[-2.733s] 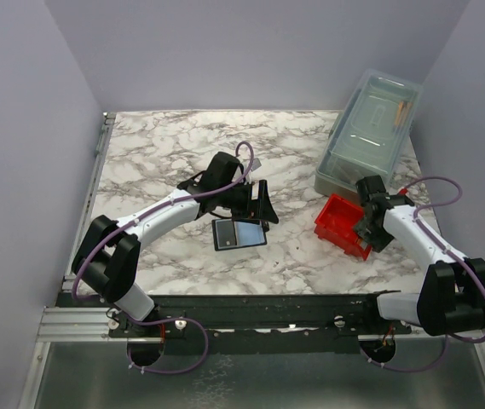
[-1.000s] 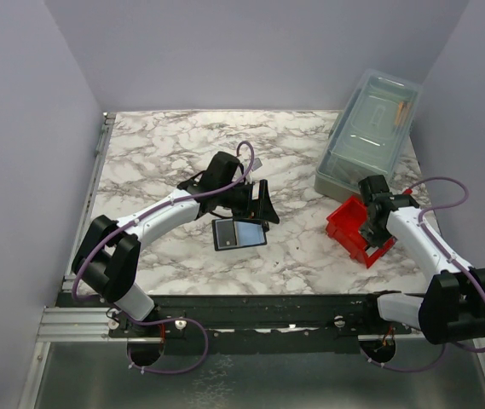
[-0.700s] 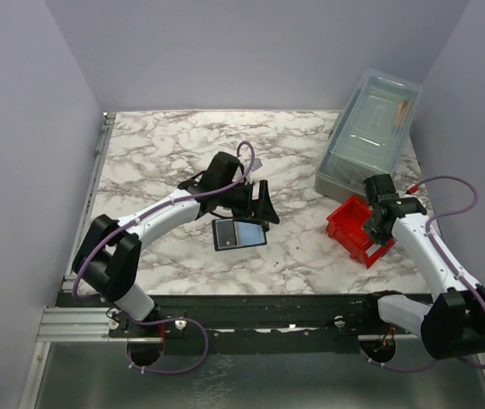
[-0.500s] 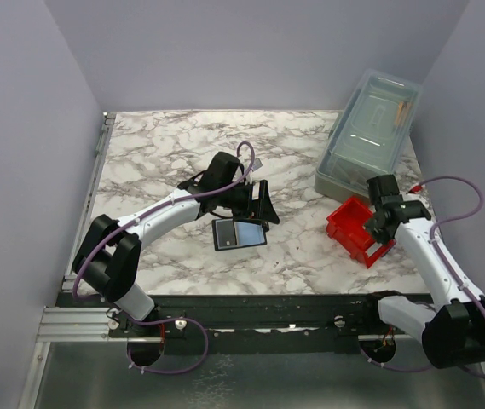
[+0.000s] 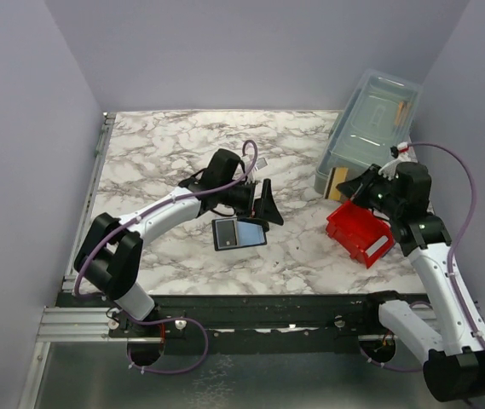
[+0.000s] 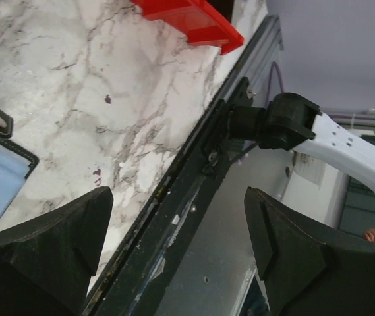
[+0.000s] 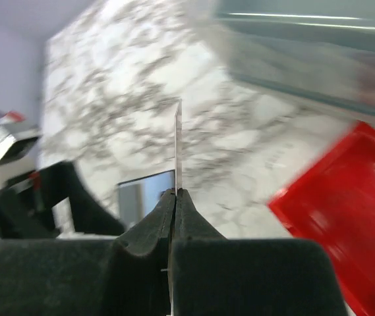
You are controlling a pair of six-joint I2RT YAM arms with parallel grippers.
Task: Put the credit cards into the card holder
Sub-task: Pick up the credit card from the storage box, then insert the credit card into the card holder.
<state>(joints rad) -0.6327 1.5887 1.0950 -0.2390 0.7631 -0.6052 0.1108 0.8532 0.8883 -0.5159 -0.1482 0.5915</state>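
**Top view:** right pincer (image 5: pixel 350 189) grips one credit card (image 5: pixel 340 182) above the red bin (image 5: pixel 355 232); the card holder (image 5: pixel 240 232) lies on the desk (image 5: pixel 157 153), with no card seen inside.
**Left wrist:** left pincer (image 6: pixel 177 197) gapes empty beside the card holder.
**Right wrist:** card edge-on between closed fingers; insertion pending.

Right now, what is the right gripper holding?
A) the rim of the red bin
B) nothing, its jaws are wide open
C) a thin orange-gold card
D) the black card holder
C: the right gripper is shut on a credit card, which shows edge-on in the wrist view. It is apart from the red bin, and the card holder lies well off to its left.
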